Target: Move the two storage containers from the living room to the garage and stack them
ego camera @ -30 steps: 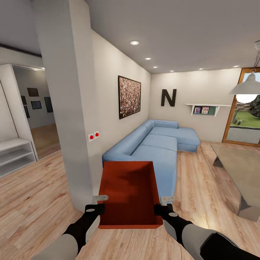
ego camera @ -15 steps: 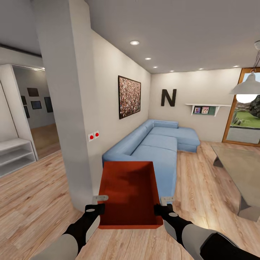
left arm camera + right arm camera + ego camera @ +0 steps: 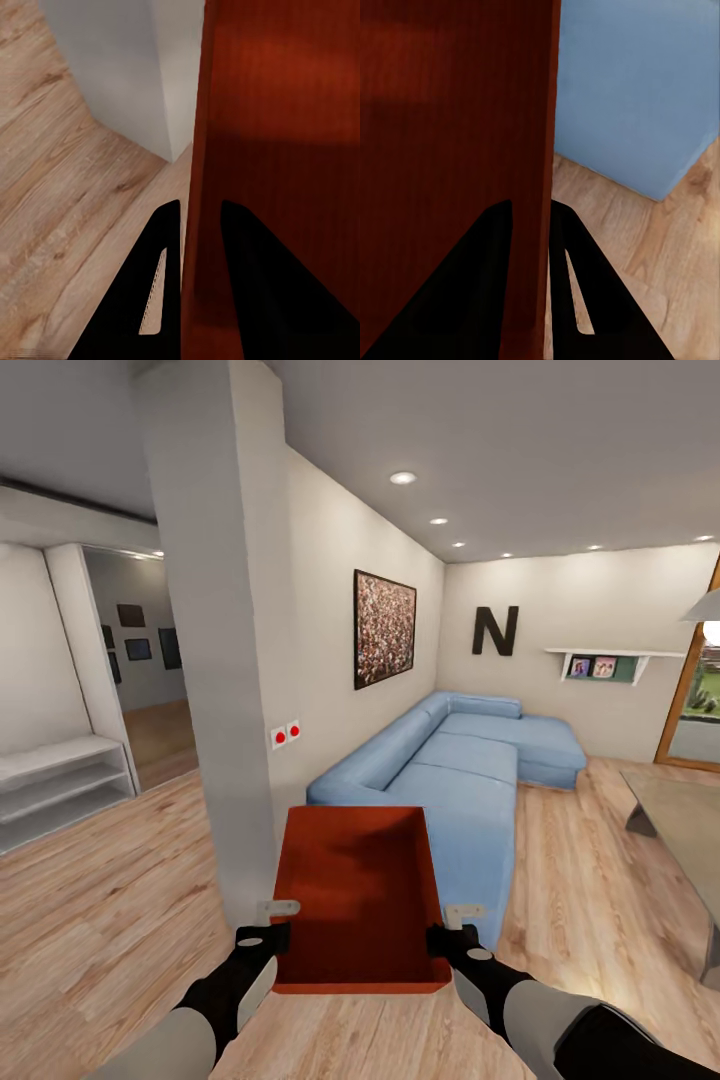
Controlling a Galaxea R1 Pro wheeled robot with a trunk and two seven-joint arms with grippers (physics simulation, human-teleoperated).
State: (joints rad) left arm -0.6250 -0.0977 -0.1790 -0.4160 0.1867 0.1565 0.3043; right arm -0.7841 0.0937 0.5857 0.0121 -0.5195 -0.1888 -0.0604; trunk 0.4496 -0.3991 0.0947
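Hanging in front of the robot above the wood-plank floor (image 3: 120, 920), an orange-red bin (image 3: 355, 895) sits level with its open top facing up and nothing visible inside it. It is carried between both arms. The left gripper (image 3: 270, 925) pinches the bin's left wall close to the near corner, and the left wrist view shows that thin wall (image 3: 196, 150) running between the two dark fingers (image 3: 161, 285), one inside the bin and one outside, closed against it. The right gripper (image 3: 450, 928) does the same on the right wall; in the right wrist view the wall (image 3: 544, 150) passes between its fingers (image 3: 585, 300), which are closed onto it with only the wall's thickness between them. Just beyond the bin's far left corner stands a square pale pillar (image 3: 215, 660), its base meeting the floor near the bin. Two small red buttons (image 3: 286, 734) sit on the wall beside it. Past the bin's far right edge is a blue sectional sofa (image 3: 460, 770) along the wall, with a framed speckled picture (image 3: 384, 628) above it and a large dark letter N (image 3: 496, 631) on the end wall. A white shelf (image 3: 605, 660) holds small pictures farther right. To the far left, low white shelves (image 3: 60, 785) stand beside a doorway.
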